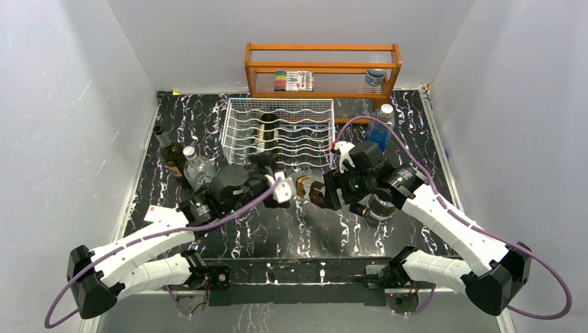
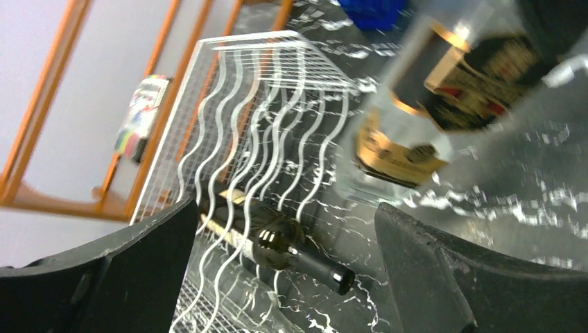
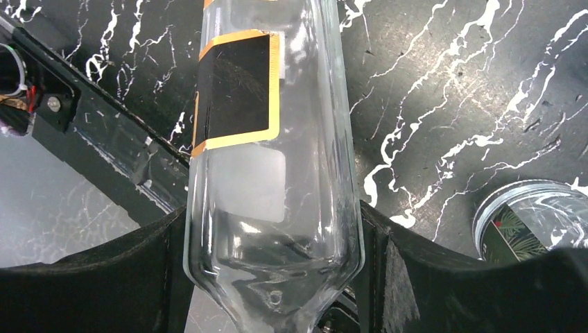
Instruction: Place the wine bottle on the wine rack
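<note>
Operator: Right gripper [image 3: 270, 232] fills my wrist view. Its fingers press both sides of the clear wine bottle [image 3: 267, 139] near the tapering end, just short of a black label edged in gold. The jaws are partly apart and clamped on the glass.

Desk: Where is that bottle against the wine rack?

Operator: Off it. From overhead I see it held just in front of the wine rack [image 1: 305, 118], near the rack's front edge, above the black marble table [image 1: 277, 229]. My left gripper [image 2: 288, 211] faces it there, jaws spread wide, holding nothing.

Desk: Anything on the rack?

Operator: One dark bottle [image 2: 274, 239] lies in a cradle left of the rack's middle, its neck poking out of the front towards my left gripper. Left of the rack stand a tall dark bottle [image 1: 170, 154] and a small clear bottle [image 1: 197, 172], side by side. In front of the rack and to its right, a jar [image 3: 527, 225] with a leaf-print label sits by the right arm. Behind the rack is the orange wooden shelf [image 1: 322, 67], holding a pack of markers [image 1: 294, 81].
</note>
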Available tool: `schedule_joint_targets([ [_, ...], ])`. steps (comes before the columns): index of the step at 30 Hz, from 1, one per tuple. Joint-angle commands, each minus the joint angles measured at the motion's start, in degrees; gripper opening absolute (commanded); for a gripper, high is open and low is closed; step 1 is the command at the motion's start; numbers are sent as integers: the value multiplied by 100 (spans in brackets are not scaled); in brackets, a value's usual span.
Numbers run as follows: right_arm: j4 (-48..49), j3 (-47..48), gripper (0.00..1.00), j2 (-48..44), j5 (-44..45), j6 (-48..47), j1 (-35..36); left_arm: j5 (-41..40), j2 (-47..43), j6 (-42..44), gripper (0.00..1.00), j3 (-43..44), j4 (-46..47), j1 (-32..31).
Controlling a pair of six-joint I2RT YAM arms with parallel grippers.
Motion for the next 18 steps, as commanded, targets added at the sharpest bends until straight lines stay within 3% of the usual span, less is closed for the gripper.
schedule_joint_targets([
  [1,759,3,0,-326,39,137,-6,-1464,-45,-2199,98,1059,-775,15],
  [4,985,-204,0,-319,62,216,-9,-2027,83,-3425,98,1518,-1438,14],
  [7,1502,-475,0,-312,138,405,-4,-1568,162,-4085,98,1981,-2208,15],
  [10,1975,-675,0,-302,405,641,41,-1601,8,-4908,98,2092,-2265,15],
  [13,2141,-627,0,-176,792,846,151,-1521,-188,-5478,98,2202,-2266,14],
  [18,2950,-863,0,42,1157,1090,488,-1656,-439,-5719,98,2271,-2414,14],
])
